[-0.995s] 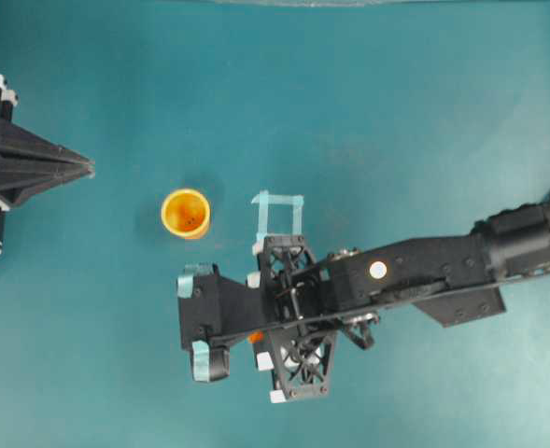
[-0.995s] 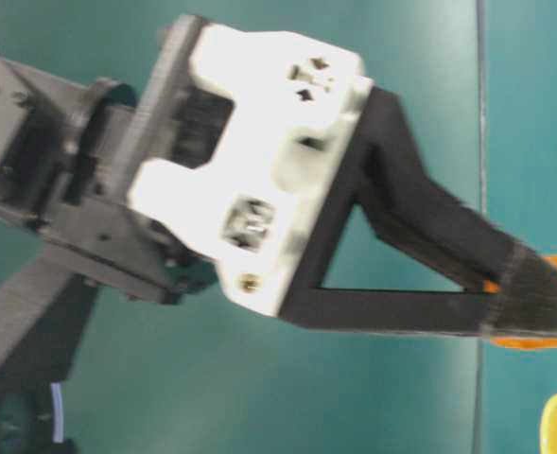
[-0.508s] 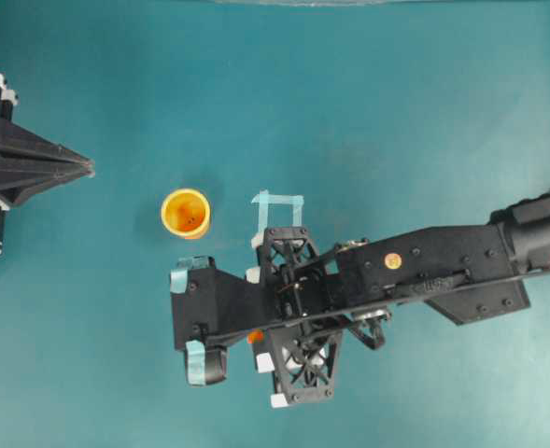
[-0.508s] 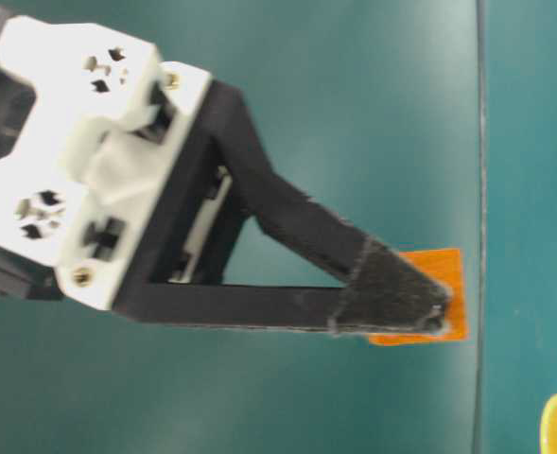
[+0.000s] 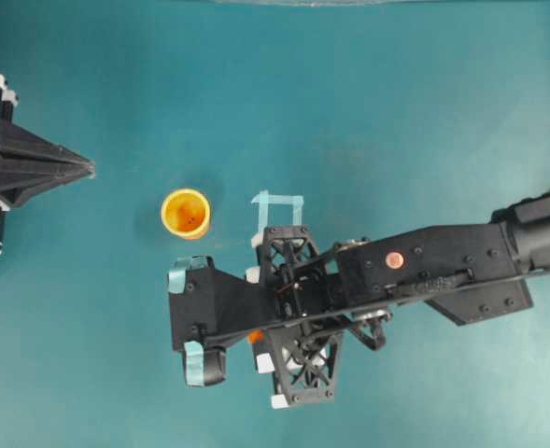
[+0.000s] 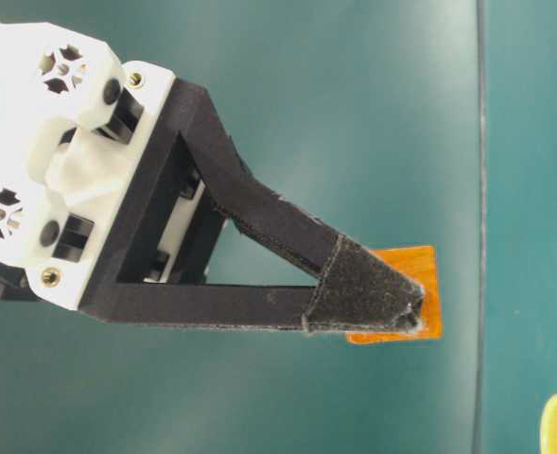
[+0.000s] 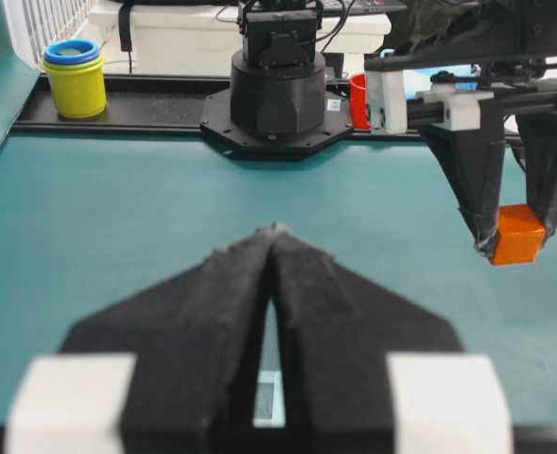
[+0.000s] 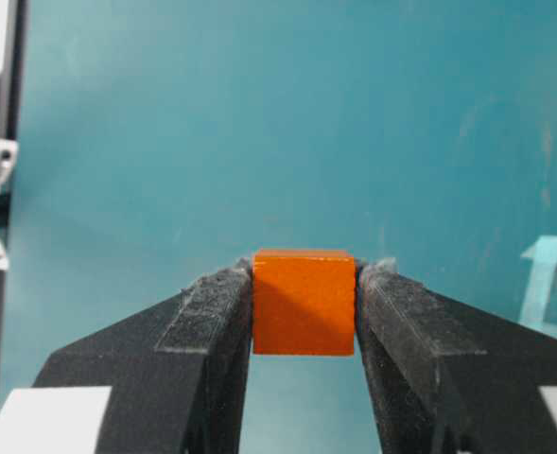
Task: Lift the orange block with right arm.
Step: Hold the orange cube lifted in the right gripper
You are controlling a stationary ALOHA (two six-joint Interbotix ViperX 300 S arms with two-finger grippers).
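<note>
The orange block (image 8: 304, 303) is a small cube pinched between the two black fingers of my right gripper (image 8: 304, 272), which is shut on its left and right faces. In the left wrist view the orange block (image 7: 517, 234) hangs above the teal table, at the tips of the right gripper (image 7: 514, 227). From overhead only a sliver of the orange block (image 5: 254, 336) shows under the right arm. At table level the orange block (image 6: 418, 267) sticks out behind one dark fingertip. My left gripper (image 5: 90, 168) rests shut at the far left, its tips (image 7: 274, 230) together and holding nothing.
An orange-yellow cup (image 5: 185, 213) stands upright left of a light-teal tape square (image 5: 278, 213), just above the right gripper. At the table's far edge in the left wrist view are a yellow and blue cup stack (image 7: 74, 78), a black arm base (image 7: 278, 90) and a red cup (image 7: 356, 99).
The right gripper has risen with the orange block held in it. The left arm has not moved.
</note>
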